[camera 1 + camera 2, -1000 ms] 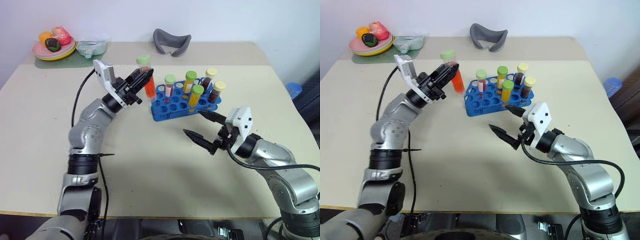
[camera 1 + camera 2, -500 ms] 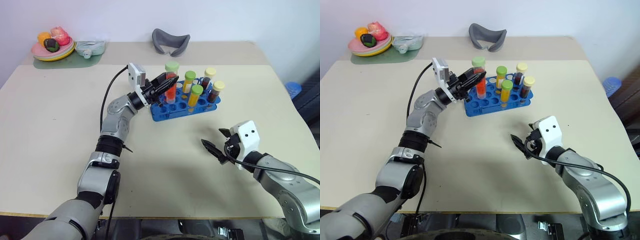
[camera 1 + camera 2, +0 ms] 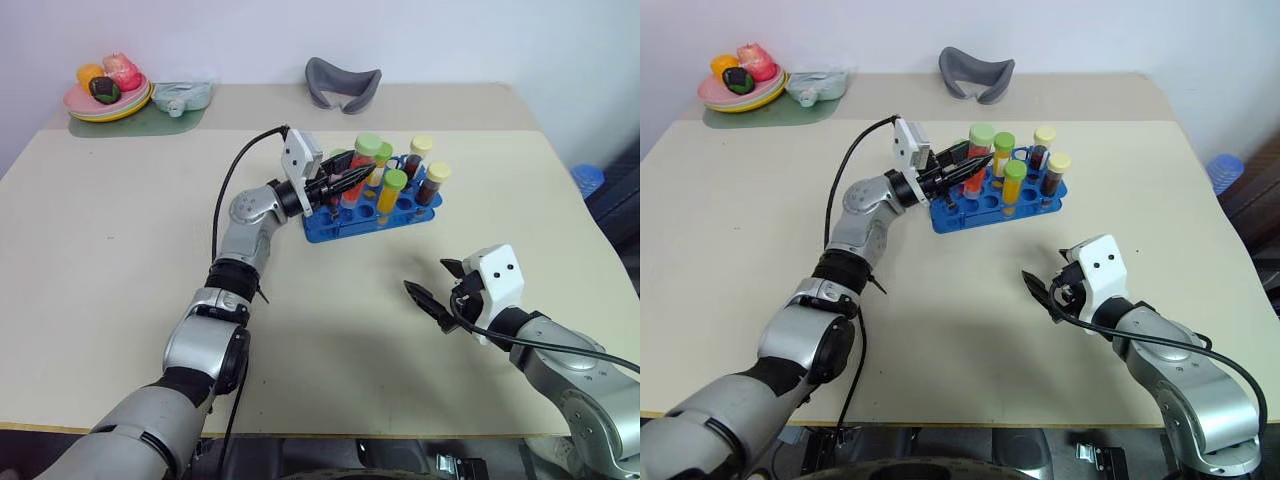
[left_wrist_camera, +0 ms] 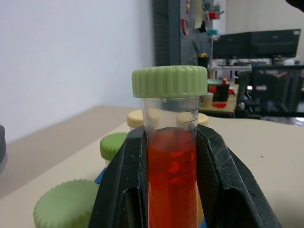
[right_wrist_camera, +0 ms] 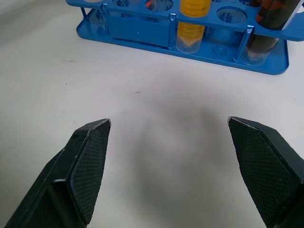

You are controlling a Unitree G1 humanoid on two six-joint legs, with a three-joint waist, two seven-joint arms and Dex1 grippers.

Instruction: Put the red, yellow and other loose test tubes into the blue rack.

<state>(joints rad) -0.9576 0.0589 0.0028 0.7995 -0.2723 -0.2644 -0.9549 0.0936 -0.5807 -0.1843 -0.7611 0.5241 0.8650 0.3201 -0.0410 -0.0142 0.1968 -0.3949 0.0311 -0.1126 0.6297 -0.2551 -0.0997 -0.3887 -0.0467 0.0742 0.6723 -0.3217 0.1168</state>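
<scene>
Head camera: the left gripper (image 3: pixel 345 181) reaches over the near-left part of the bright blue plastic tube rack (image 3: pixel 330 226) on the beige table (image 3: pixel 110 250), its two black fingers clamped on a clear capped tube of red-orange liquid (image 3: pixel 360 160). The tube stands roughly upright, long axis near vertical, pale green cap up, lower end at the rack's holes. Other capped tubes stand upright in the rack. The right gripper (image 3: pixel 435 287) hangs over bare table in front of the rack, jaws spread, holding nothing.

Left wrist camera: the red-orange tube (image 4: pixel 172 166) rises between the fingers (image 4: pixel 118 190), cap topmost.

Right wrist camera: wide-apart fingers (image 5: pixel 88 161) frame the table; the rack (image 5: pixel 142 35) lies beyond, a yellow tube (image 5: pixel 192 19) upright in it.
</scene>
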